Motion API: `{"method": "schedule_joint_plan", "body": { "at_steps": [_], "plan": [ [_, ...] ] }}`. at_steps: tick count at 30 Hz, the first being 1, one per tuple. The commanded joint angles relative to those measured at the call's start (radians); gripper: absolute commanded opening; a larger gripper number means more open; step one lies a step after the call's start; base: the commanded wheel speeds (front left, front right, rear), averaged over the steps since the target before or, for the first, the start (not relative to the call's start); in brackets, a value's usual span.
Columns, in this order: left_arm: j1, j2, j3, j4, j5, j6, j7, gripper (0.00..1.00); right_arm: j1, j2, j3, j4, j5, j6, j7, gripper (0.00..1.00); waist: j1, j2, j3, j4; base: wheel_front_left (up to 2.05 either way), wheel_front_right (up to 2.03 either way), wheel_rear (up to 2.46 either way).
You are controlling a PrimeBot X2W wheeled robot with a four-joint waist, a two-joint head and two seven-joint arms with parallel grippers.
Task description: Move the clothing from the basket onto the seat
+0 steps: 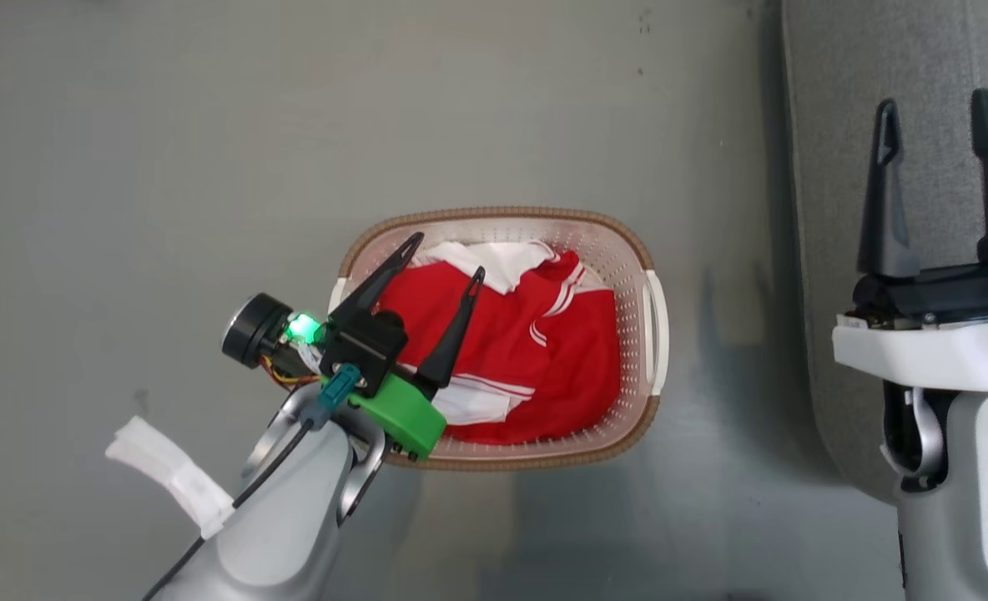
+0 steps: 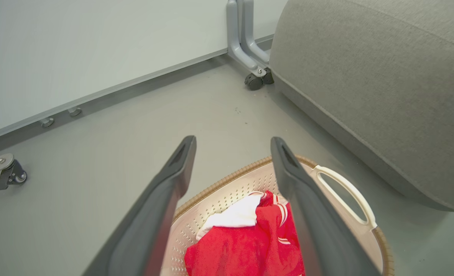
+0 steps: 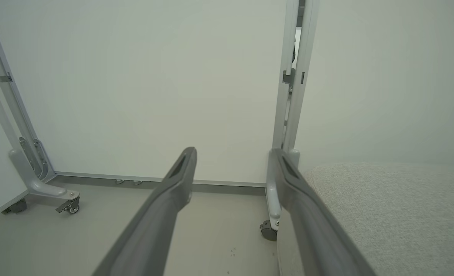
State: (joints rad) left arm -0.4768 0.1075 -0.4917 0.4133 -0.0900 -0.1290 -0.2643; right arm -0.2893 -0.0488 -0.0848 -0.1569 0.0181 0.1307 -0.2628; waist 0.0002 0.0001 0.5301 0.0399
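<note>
The cream basket [image 1: 627,250] with its brown rim stands on the grey floor in the middle of the head view. Red clothing [image 1: 561,359] with white stripes and panels lies crumpled inside it, also seen as a red and white heap [image 2: 246,237] in the left wrist view. My left gripper [image 1: 448,255] hangs open over the basket's left half, above the clothing, holding nothing. The grey seat [image 1: 878,50] runs along the right edge. My right gripper [image 1: 936,104] stands open over the seat's edge, empty.
White partition panels on grey castor legs [image 2: 254,73] close the space behind the basket and the seat [image 2: 384,84]. Another castor foot [image 3: 68,199] stands further left. A white basket handle [image 2: 349,191] faces the seat.
</note>
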Motion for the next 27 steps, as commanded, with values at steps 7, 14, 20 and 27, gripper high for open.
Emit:
{"method": "schedule_joint_plan", "body": {
  "at_steps": [7,14,20,27],
  "plan": [
    [-0.204,0.066,-0.173,0.163,-0.064,-0.002,0.000,1.00,-0.089,-0.003,-0.060,-0.057,-0.011,0.000,-0.003,1.00,-0.0002,-0.0001,0.297,-0.075,0.00,0.00,0.00],
    [-0.333,0.093,-0.270,0.283,-0.112,-0.002,0.000,1.00,-0.140,-0.002,-0.109,-0.107,-0.009,0.000,-0.003,1.00,-0.0002,-0.0001,0.424,-0.119,0.00,0.00,0.00],
    [-0.421,0.095,-0.369,0.348,-0.129,-0.002,0.000,1.00,-0.176,-0.002,-0.094,-0.160,-0.031,0.000,-0.003,1.00,-0.0002,-0.0001,0.501,-0.142,0.00,0.00,0.00],
    [-0.481,0.075,-0.383,0.454,-0.194,-0.002,0.000,1.00,-0.202,-0.003,-0.048,-0.199,-0.071,0.000,-0.003,1.00,-0.0002,-0.0001,0.551,-0.147,0.00,0.00,0.00]
  ]
}}
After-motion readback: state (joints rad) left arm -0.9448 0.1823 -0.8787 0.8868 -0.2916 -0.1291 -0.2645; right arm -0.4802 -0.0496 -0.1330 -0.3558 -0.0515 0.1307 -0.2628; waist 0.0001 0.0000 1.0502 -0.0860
